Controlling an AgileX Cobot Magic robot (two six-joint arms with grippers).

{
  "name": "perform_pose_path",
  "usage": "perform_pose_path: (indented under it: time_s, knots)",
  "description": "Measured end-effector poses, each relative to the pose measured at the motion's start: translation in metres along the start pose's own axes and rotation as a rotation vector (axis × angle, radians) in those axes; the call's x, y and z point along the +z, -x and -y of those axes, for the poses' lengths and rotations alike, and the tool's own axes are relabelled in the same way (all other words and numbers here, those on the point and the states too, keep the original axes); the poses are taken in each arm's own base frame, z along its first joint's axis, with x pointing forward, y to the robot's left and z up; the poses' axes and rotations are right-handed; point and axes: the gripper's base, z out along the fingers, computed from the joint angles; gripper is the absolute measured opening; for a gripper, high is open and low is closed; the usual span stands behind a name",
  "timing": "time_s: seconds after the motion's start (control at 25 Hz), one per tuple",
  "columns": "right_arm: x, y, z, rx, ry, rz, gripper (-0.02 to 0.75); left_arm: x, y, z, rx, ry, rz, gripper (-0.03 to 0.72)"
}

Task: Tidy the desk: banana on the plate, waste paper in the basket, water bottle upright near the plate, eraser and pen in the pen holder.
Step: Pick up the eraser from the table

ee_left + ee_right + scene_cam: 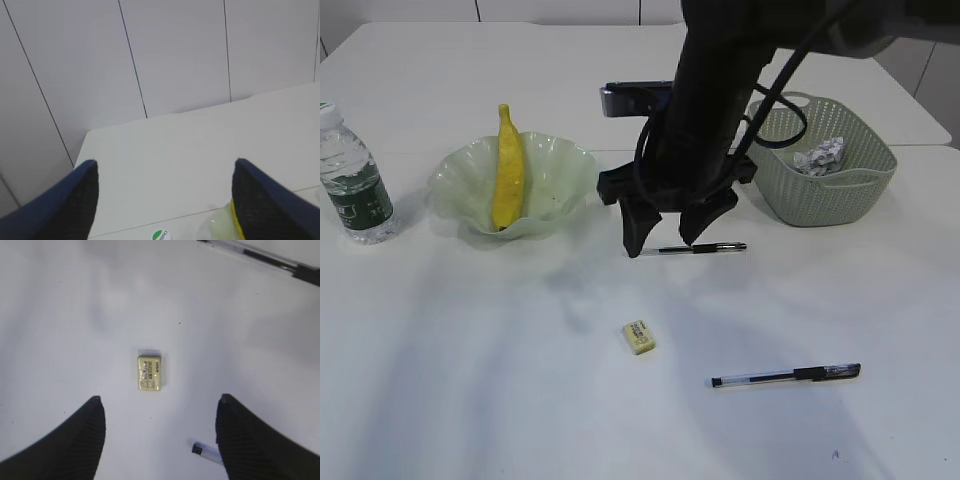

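Hovering over eraser [149, 373]; right hand [160, 432] spread, empty.
Descend straight, fingers straddling the block's long sides; avoid nearby pen [207, 452]; left hand [165, 200] apart, idle.

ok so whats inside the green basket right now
A crumpled ball of waste paper lies in the basket, toward the far side. Nothing else shows in there, but the near wall hides the bottom and the arm covers the left edge.

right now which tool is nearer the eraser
Right. The right tool hangs open well above the desk with the eraser a little ahead of its tips. The left tool is open too, held high over the desk.
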Motion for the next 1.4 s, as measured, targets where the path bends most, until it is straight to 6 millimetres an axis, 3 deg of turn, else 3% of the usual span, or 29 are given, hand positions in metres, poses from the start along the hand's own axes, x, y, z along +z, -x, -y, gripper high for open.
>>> perform_pose_path:
  time_s: [0.4, 0.68, 1.4]
  knots:
    - [0.027, 0.001, -0.003, -0.005, -0.004, -0.057, 0.513, 0.0, -0.007, 0.001, 0.0, -0.012, -0.078, 0.593]
    - [0.057, 0.002, -0.001, 0.001, -0.01, -0.119, 0.513, 0.0, -0.008, 0.001, 0.0, -0.013, -0.084, 0.593]
    - [0.092, -0.002, -0.016, -0.035, -0.022, -0.174, 0.513, -0.001, -0.009, 0.001, 0.0, -0.015, -0.095, 0.593]
